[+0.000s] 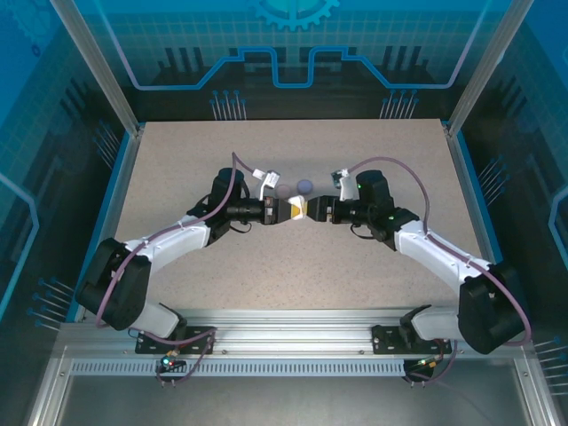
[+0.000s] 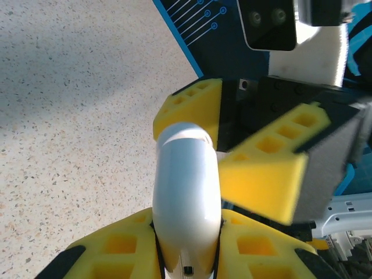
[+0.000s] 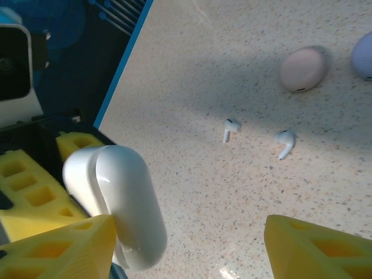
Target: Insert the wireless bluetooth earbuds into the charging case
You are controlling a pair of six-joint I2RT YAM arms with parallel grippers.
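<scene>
The left gripper (image 2: 186,253) reaches in high from the left and is clamped on the white charging case (image 2: 186,192) at the table's (image 3: 192,70) centre. Facing it, the right gripper (image 3: 186,247) has its fingers spread wide, the case beside one. Apart from both lie a white earbud (image 3: 231,129) and a second white earbud (image 3: 285,142), near the pink case (image 3: 303,68).

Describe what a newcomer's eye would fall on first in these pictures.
At the middle of the table, the left gripper clamps a white charging case in its yellow fingers, and the right gripper stands open close against it. Two white earbuds lie loose on the speckled surface nearby, with a pink case and a purple case beyond them.
</scene>
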